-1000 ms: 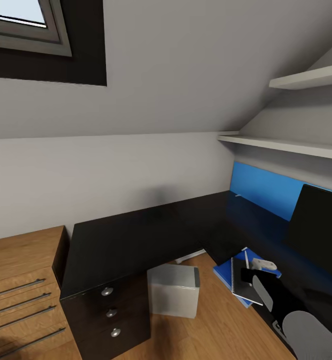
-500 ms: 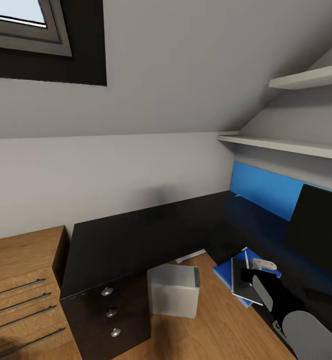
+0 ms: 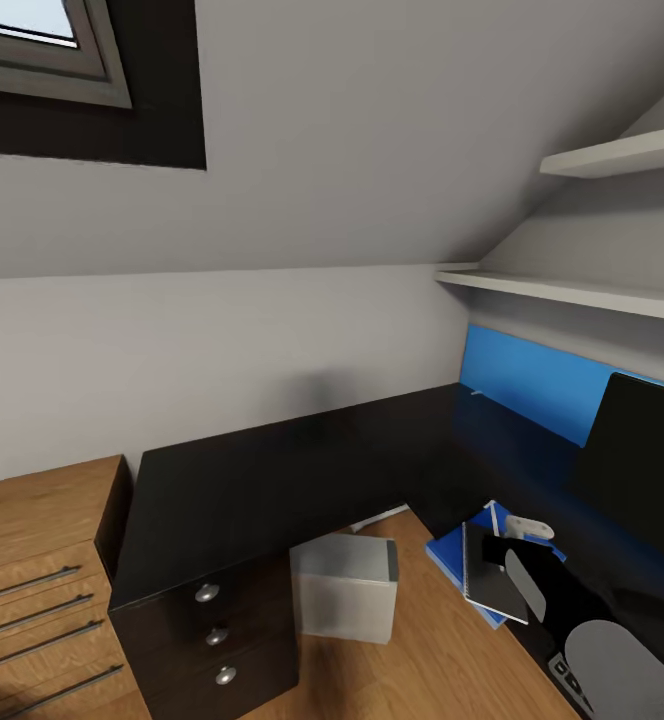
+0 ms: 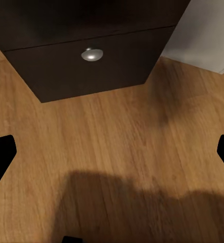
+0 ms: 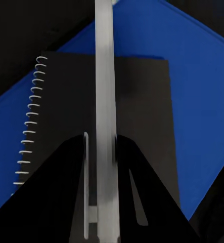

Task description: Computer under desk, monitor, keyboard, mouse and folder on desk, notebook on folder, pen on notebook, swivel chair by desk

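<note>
We find right gripper [image 5: 105, 152] jaws clamped on pen [image 5: 104, 101] above notebook [image 5: 137, 116]; advise lowering flat, centred. Left gripper [image 4: 112, 152] jaws wide, empty.

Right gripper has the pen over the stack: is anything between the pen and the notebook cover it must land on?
Nothing visible. In the right wrist view the pen runs out from the right gripper, shut on it, directly over the bare dark cover of the notebook, which lies on the blue folder.
</note>
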Controlling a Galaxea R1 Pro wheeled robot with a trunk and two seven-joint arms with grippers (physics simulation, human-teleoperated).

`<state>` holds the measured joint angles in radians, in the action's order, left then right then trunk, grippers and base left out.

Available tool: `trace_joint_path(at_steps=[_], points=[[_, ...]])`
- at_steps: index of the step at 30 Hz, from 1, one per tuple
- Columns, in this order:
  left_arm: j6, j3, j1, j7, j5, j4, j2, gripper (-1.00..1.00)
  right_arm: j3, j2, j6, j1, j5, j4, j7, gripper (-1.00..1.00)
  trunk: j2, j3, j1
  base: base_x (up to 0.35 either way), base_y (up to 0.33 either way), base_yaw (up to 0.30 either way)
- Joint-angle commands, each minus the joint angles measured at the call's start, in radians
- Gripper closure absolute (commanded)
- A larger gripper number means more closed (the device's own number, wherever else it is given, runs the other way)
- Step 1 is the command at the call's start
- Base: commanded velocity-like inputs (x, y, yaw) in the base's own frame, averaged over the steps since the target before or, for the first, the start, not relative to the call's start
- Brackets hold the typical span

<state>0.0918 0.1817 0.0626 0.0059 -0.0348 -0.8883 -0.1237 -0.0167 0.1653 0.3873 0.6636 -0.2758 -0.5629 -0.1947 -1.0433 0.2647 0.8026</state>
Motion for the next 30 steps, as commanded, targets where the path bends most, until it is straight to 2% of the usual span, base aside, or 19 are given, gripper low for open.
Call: trace_joint_path(at_steps=[1,7,8,16,24,26,29,30], points=[[0.006,0.001,0.0,0.001,-0.004,-0.003,-0.001,-1.0,-0.002,0.0,0.004,0.0,-0.011,-0.002,-0.006,1.0,-0.001,0.001,0.0,0.005,-0.003,0.0],[0.006,0.002,0.0,0.001,-0.004,-0.003,-0.001,-1.0,-0.002,0.0,0.004,0.001,-0.011,0.0,-0.006,1.0,-0.001,0.001,0.0,0.002,-0.001,0.0],[0.006,0.002,0.0,0.0,-0.004,-0.003,-0.001,-1.0,-0.002,0.0,0.004,0.001,-0.011,0.0,-0.006,-1.0,-0.001,0.001,0.0,0.0,0.0,0.0],[0.006,0.002,0.0,0.001,-0.004,-0.003,-0.001,-1.0,-0.002,-0.001,0.004,0.001,0.011,0.0,-0.006,-1.0,-0.001,0.001,0.0,0.0,0.0,0.0],[0.006,0.002,0.0,0.0,-0.004,-0.003,-0.001,-1.0,-0.002,-0.001,0.004,0.001,0.015,-0.014,-0.004,-1.0,-0.001,0.001,0.0,0.0,0.0,0.0],[0.006,0.002,0.0,0.0,-0.004,-0.003,-0.001,-1.0,-0.001,0.0,0.003,0.001,0.014,-0.04,0.0,-1.0,-0.001,0.001,0.0,0.0,0.0,0.0],[0.006,0.002,0.0,0.0,-0.003,-0.003,-0.001,-1.0,0.001,0.001,0.007,0.0,0.012,-0.129,0.002,-1.0,-0.001,0.001,0.0,0.0,0.0,0.0],[0.006,0.002,0.0,0.001,-0.003,-0.003,-0.001,-1.0,0.001,0.001,0.011,-0.003,0.01,-0.195,0.003,-1.0,-0.001,0.001,0.0,0.0,0.0,0.0]])
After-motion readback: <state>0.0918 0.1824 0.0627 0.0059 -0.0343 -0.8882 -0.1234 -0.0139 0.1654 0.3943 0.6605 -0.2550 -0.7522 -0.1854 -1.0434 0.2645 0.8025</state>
